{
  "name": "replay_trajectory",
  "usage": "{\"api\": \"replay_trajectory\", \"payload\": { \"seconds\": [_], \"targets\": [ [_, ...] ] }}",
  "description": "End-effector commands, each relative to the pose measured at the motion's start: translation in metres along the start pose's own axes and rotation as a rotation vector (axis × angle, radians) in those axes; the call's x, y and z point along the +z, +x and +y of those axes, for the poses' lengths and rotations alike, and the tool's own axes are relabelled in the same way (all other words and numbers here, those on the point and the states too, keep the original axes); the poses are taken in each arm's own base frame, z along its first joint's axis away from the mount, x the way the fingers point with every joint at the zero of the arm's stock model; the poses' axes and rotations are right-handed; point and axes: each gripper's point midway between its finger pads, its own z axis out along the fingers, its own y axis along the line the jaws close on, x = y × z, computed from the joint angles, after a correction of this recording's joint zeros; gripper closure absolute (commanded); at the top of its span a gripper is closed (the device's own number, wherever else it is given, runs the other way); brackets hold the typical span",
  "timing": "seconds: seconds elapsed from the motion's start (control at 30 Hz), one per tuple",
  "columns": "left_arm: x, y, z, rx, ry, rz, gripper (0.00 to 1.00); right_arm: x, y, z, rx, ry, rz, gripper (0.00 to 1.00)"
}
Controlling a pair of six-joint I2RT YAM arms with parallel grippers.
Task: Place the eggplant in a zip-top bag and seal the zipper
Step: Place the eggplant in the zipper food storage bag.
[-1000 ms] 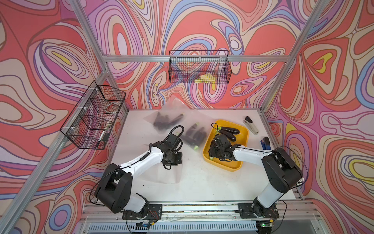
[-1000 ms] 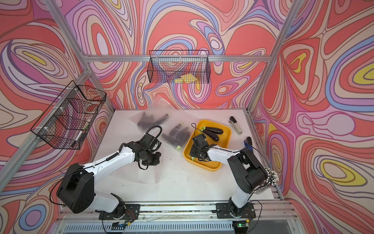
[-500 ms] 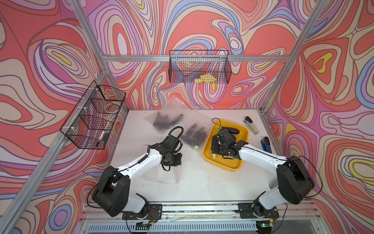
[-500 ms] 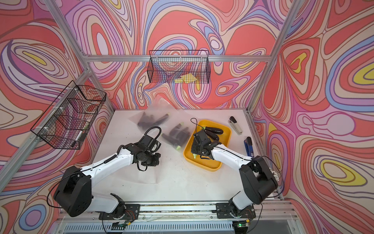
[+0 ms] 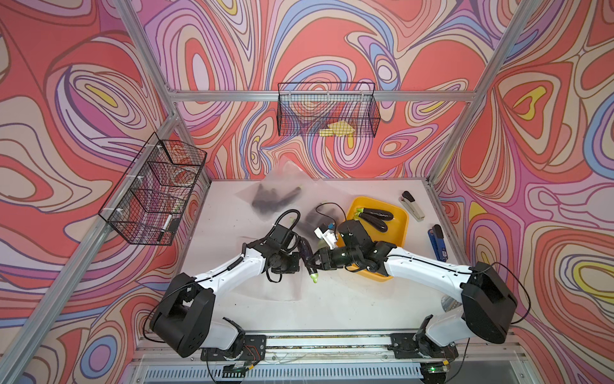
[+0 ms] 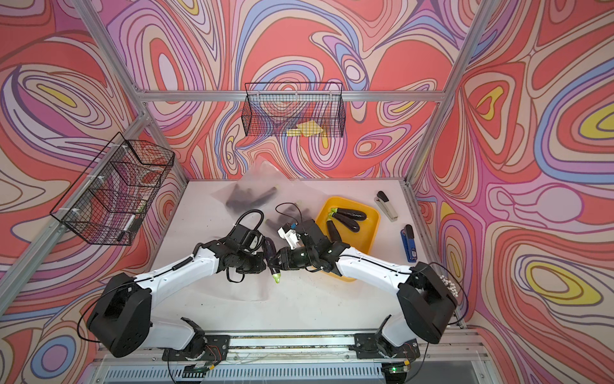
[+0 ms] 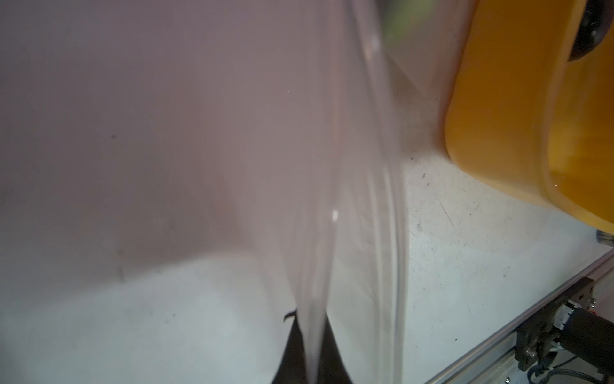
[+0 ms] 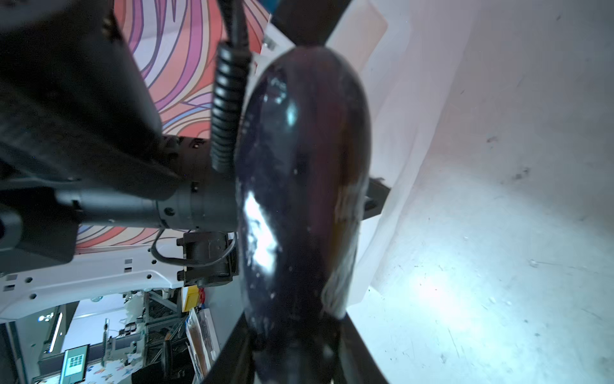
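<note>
Eggplant (image 8: 299, 186), single, between right fingers (image 8: 232, 360); three eggplants (image 6: 347, 221) in yellow tray (image 6: 367, 234)

Walled on three sides with panels (image 5: 332, 40) printed in swirling coral, lilac, blue and yellow, edged by aluminium struts (image 5: 319, 96). Hung with a black wire basket (image 5: 299, 113) on the back wall and a second wire basket (image 5: 153, 196) on a side wall (both mounted above the surface). Floored by a white tabletop (image 5: 332, 306), scuffed, speckled, brightly lit.
</note>
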Motion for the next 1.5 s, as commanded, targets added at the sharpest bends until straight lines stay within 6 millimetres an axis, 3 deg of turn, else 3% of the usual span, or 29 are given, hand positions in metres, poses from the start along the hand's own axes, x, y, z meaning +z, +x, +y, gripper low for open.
{"api": "replay_trajectory", "payload": {
  "seconds": [0.0,0.37,0.6,0.7,0.9,1.03,1.3,1.47],
  "targets": [
    [-0.008,-0.007,-0.02,0.017,0.136,-0.086,1.0,0.004,-0.004,0.02,0.016,-0.135,0.013,0.75],
    [-0.016,-0.011,-0.034,0.033,0.286,-0.199,1.0,0.02,0.017,-0.015,0.169,-0.056,0.114,0.75],
    [-0.023,-0.011,-0.032,0.024,0.287,-0.222,1.0,0.018,0.005,-0.017,0.163,-0.049,0.096,0.75],
    [-0.027,-0.014,-0.034,0.035,0.301,-0.24,1.0,0.021,0.011,-0.02,0.18,-0.045,0.138,0.75],
    [-0.037,-0.018,-0.028,0.056,0.242,-0.265,1.0,0.02,0.032,-0.054,0.258,0.123,0.195,0.75],
    [-0.043,-0.018,-0.023,0.075,0.191,-0.261,1.0,0.015,0.035,-0.064,0.247,0.218,0.231,0.74],
    [-0.047,0.007,-0.047,0.172,0.219,-0.088,1.0,0.027,-0.008,-0.056,0.196,0.236,0.143,0.72],
    [-0.055,0.012,-0.048,0.165,0.219,-0.078,1.0,0.039,-0.025,-0.071,0.269,0.267,0.057,0.68]
  ]
}}
